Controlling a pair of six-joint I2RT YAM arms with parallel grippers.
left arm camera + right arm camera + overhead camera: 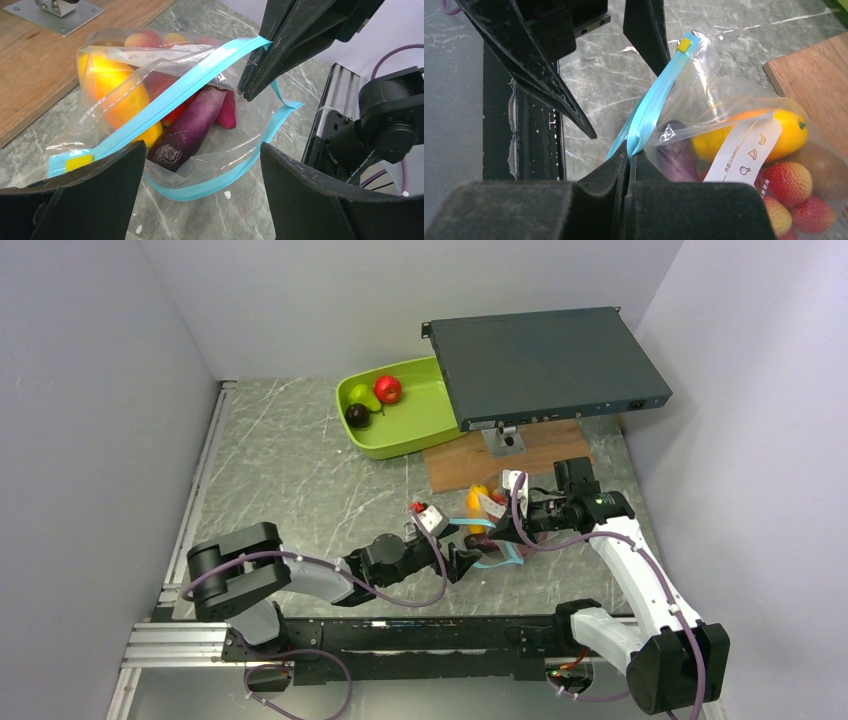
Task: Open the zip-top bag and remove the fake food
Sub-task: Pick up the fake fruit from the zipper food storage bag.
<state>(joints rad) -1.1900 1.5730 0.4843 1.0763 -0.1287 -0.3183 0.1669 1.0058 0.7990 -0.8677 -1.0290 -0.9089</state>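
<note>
The right gripper point(629, 159) pinched the blue strip point(649, 112) of the bag point(90, 135), holding its mouth open just ahead of the spread, empty left gripper point(201, 149), so emptying it was the step in hand, calling next for a reach inside to close on the nearest eggplant point(192, 125).

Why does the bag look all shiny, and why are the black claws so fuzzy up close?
Left wrist view: glare streaks the crinkly zip-top bag; the left gripper looms huge and soft at the lens. Right wrist view: the right gripper is blurry, the mango sharp. Top view: even light, soft shadows.
</note>
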